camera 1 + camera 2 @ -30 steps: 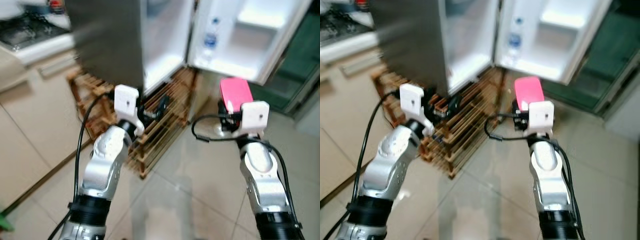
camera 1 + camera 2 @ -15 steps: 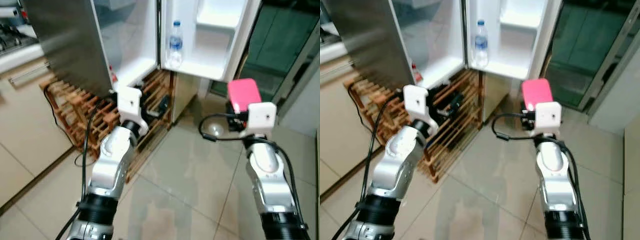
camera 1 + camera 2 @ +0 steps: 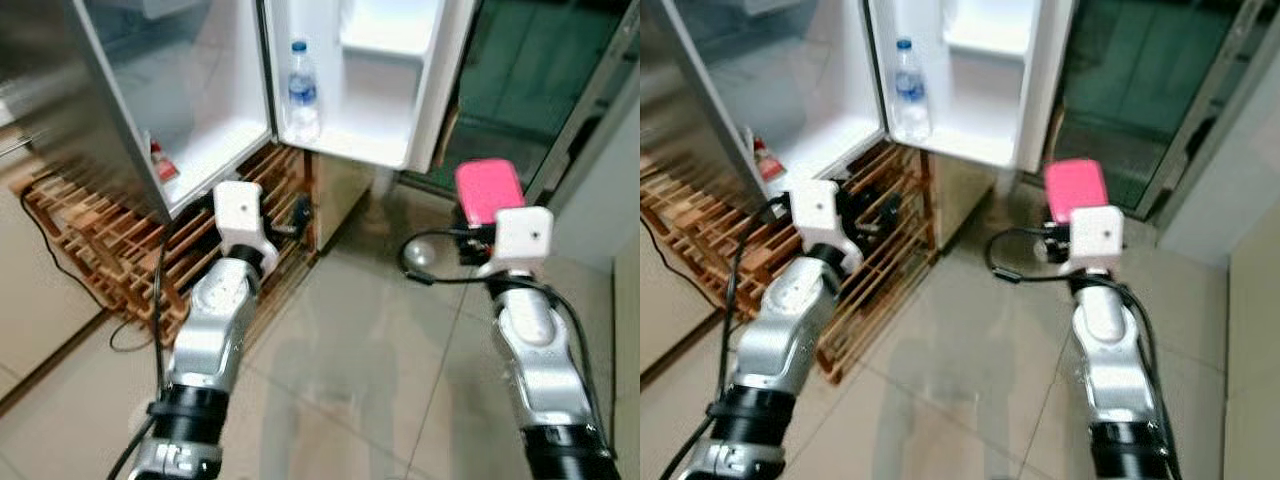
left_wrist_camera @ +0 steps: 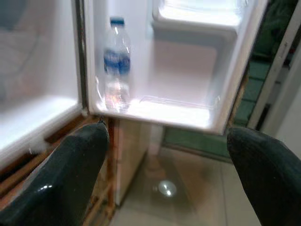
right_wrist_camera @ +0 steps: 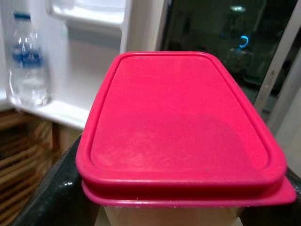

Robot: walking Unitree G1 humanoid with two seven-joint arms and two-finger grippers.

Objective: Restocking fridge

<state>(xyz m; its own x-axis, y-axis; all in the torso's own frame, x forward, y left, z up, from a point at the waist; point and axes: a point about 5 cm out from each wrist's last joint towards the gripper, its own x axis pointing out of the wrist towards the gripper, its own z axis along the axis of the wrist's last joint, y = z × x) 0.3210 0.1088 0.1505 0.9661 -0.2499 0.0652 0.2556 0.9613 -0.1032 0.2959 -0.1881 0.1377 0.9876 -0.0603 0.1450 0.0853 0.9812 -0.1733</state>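
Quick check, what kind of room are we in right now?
Most likely a home kitchen: an open white fridge with a clear plastic water bottle in its door shelf, a wooden slatted rack beneath it, and glossy beige floor tiles.
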